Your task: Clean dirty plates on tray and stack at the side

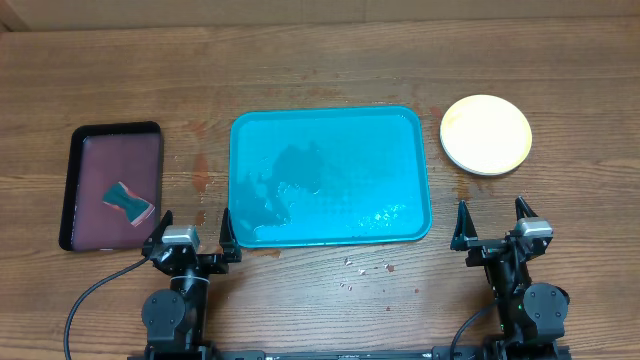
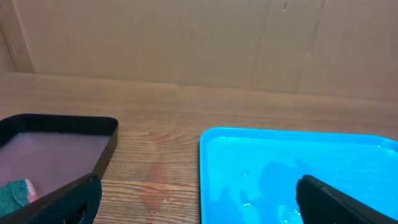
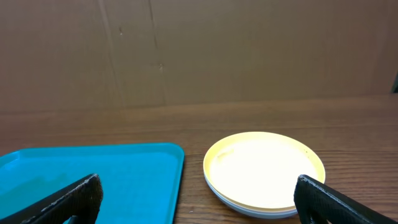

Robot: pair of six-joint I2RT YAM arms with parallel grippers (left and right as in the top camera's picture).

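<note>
Table (image 1: 320, 50): brown wood grain; a plain cardboard wall (image 2: 186, 37) closes the far side in both wrist views.
Tray (image 1: 350, 150): turquoise, lying flat at mid-table with its long side toward the arms. Its floor carries a wet sheen and darker damp patches, mostly on the left half.
Dirty plates (image 1: 486, 134): stacked on the bare table just beyond the tray's far right corner, apart from its rim. The top plate is yellow-green and looks pale under the light. The right wrist view shows a paler rim beneath it; the number of plates in the stack cannot be told.
Left gripper (image 1: 195, 225): at the near edge, by the tray's near left corner. Jaws wide apart – the left wrist view shows wood, a corner of each tray and open air between the fingers (image 2: 68, 198).
Right gripper (image 1: 490, 215): at the near edge, right of the tray's near right corner, in line with the plates. Jaws wide apart, framing the stack and the tray's corner in its own view.
Black tray (image 1: 75, 190): left of the turquoise one and well apart from it, maroon inside.
Sponge (image 1: 128, 200): teal with a reddish face, lying in the black tray's near half.
Marks on the wood: a reddish stain (image 1: 203, 180) between the two trays; small specks (image 1: 365, 265) just in front of the turquoise tray.
</note>
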